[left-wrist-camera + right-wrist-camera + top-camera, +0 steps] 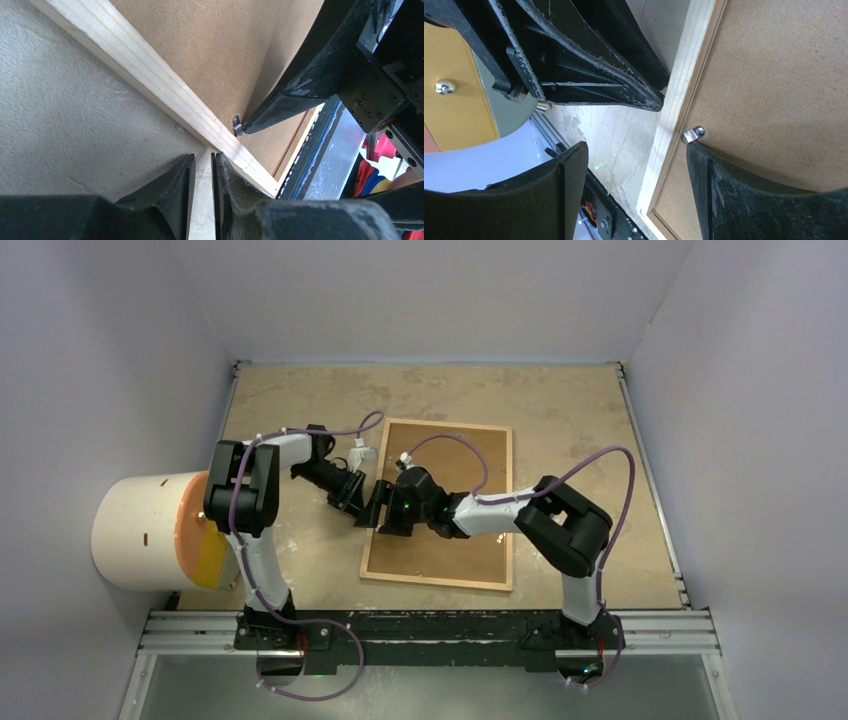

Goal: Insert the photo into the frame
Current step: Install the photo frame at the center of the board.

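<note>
The frame (511,510) lies flat on the table with a brown backing board (440,555) filling it. My left gripper (368,508) is nearly shut, its fingertips at the outer side of the frame's left moulding. In the left wrist view the light wood (125,55) runs just past the gripper's (203,156) fingertips. My right gripper (635,146) is open and straddles the same moulding (684,75). Its right fingertip touches a small metal tab (693,134) on the backing board (774,75). The photo is hidden or out of view.
A white cylinder with an orange lid (150,530) lies at the table's left edge, beside the left arm. A metal rail (430,625) runs along the near edge. Grey walls close in the other three sides.
</note>
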Motion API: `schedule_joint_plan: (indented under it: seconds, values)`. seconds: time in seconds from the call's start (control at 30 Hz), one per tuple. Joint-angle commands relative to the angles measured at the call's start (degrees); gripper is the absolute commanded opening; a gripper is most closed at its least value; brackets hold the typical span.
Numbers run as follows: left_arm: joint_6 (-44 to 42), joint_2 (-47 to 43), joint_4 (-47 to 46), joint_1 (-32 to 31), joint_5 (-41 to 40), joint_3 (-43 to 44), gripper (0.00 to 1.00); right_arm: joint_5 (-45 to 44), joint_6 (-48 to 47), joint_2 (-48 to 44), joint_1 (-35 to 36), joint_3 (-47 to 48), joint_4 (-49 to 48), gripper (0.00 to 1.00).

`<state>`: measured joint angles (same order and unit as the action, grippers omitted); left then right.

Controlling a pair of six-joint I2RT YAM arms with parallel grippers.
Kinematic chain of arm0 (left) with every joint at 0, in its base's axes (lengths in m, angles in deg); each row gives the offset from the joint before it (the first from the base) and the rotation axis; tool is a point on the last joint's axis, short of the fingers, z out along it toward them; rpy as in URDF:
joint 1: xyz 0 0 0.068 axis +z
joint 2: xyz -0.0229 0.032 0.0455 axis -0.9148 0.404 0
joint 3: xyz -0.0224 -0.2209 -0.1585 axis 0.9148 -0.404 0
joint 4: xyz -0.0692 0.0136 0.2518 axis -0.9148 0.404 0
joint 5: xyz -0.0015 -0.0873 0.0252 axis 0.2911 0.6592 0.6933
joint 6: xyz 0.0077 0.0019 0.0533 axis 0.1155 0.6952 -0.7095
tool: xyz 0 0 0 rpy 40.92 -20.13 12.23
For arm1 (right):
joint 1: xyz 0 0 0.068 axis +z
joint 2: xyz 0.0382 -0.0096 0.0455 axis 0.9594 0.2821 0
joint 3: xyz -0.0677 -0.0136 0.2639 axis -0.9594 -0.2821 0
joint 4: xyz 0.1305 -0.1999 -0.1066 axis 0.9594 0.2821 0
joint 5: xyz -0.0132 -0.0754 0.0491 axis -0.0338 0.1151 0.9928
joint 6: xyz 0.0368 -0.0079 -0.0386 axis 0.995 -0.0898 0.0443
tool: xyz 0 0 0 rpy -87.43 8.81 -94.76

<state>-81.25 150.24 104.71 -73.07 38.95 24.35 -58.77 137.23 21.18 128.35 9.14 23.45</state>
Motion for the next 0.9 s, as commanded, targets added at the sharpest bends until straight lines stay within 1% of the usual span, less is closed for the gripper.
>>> schedule_joint_plan:
  seconds: [0.0,0.27,0.6,0.73,0.87]
  values:
    - [-1.9,-0.8,-2.4,-0.8,-1.8,-1.1,0.23,-6.9,1.0,1.9,0.2,0.7,1.1,0.74]
    - [-1.9,-0.8,-2.7,-2.0,-1.8,-1.2,0.23,-9.8,3.3,1.6,0.2,0.6,-1.0,0.74]
    - [-1.6,-0.8,-3.0,-3.1,-1.8,-1.3,0.23,-15.9,7.6,0.5,0.6,0.2,-2.2,0.72]
    - [-1.8,-0.6,-3.0,-3.3,-1.4,-1.3,0.23,-16.6,9.0,-0.1,1.1,0.3,-3.1,0.72]
    - [-2.5,-0.4,-2.0,-3.1,-0.7,-0.9,0.23,-16.9,8.6,-3.0,2.0,-0.6,0.0,0.73]
